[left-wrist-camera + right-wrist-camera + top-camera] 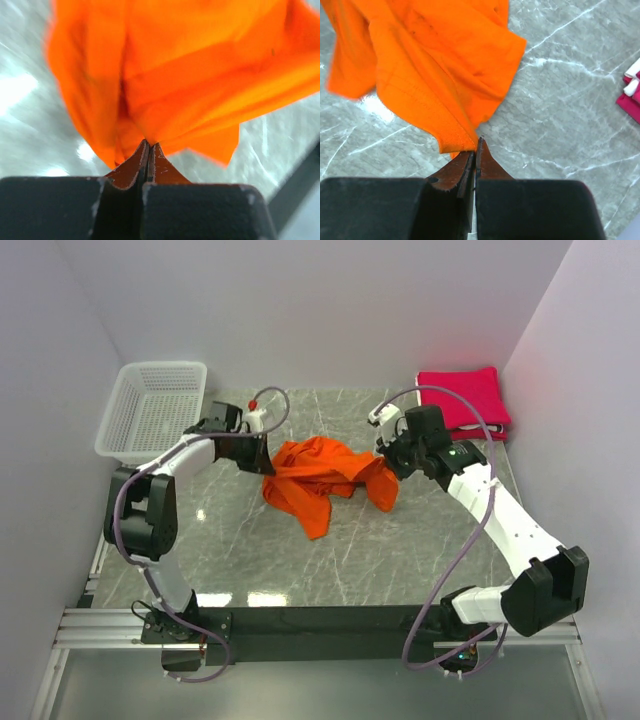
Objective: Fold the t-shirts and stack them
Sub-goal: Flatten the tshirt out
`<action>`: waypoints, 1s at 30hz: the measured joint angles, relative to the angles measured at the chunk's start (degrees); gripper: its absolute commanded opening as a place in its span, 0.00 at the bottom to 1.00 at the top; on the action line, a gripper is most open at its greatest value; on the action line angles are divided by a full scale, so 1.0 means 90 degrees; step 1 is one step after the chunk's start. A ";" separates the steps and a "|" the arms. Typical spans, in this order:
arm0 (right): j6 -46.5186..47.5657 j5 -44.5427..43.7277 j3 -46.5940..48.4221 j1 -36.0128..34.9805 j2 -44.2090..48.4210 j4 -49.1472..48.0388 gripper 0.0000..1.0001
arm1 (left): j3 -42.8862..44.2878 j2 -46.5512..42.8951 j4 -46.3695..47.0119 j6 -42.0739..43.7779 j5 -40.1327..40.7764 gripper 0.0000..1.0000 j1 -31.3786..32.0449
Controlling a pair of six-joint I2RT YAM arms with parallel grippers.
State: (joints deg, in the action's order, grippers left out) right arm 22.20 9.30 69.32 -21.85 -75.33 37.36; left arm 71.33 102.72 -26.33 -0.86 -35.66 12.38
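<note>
The bright orange t-shirt (pixel 318 475) lies bunched between my two grippers on the middle of the marble table, with its held ends lifted. My left gripper (pixel 262 460) is shut on the shirt's left edge; in the left wrist view the cloth (pixel 190 75) spreads from the closed fingertips (pixel 149 145). My right gripper (pixel 388 462) is shut on the shirt's right edge; in the right wrist view a hemmed corner (pixel 430 85) runs into the closed tips (pixel 476 145). A stack of folded crimson-pink t-shirts (pixel 462 400) with a white layer lies at the far right; its corner shows in the right wrist view (pixel 631 95).
A white plastic mesh basket (pixel 155 410) stands at the far left corner of the table. Grey walls close in the back and both sides. The black rail with the arm bases (pixel 320 622) runs along the near edge.
</note>
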 measured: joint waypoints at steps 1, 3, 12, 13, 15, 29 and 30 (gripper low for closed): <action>0.0000 0.0015 0.0005 0.0007 -0.0002 -0.0007 0.00 | 0.0189 -0.0019 0.0010 0.0046 0.0136 0.04 -0.0005; -0.0017 0.0022 0.0005 0.0090 -0.0041 -0.0007 0.00 | 0.0549 0.0041 0.0010 0.0172 0.0440 0.23 -0.0005; -0.0503 -0.0066 0.0279 0.0678 -0.0792 -0.0102 0.00 | -0.0083 -0.0333 0.0138 0.0036 0.0440 0.43 -0.0228; -0.0573 -0.0063 0.0301 0.0729 -0.0884 -0.0107 0.00 | -0.0478 -0.0602 0.0141 -0.0095 0.0359 0.43 -0.0211; -0.0685 -0.0041 0.0323 0.0772 -0.1015 -0.0126 0.00 | -0.1088 -0.1078 0.0102 -0.0367 0.0279 0.43 -0.0087; -0.1069 0.0289 0.0724 0.1124 -0.1396 -0.0107 0.00 | -0.1996 -0.0872 0.0668 -0.1683 0.0529 0.43 0.1309; -0.1076 0.0308 0.0724 0.1127 -0.1396 -0.0092 0.00 | -0.2016 -0.0777 0.0729 -0.1746 0.0551 0.43 0.1348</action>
State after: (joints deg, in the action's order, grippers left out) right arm 12.51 12.08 75.83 -11.70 -87.90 36.53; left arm 53.19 95.72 -19.77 -16.58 -30.70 24.51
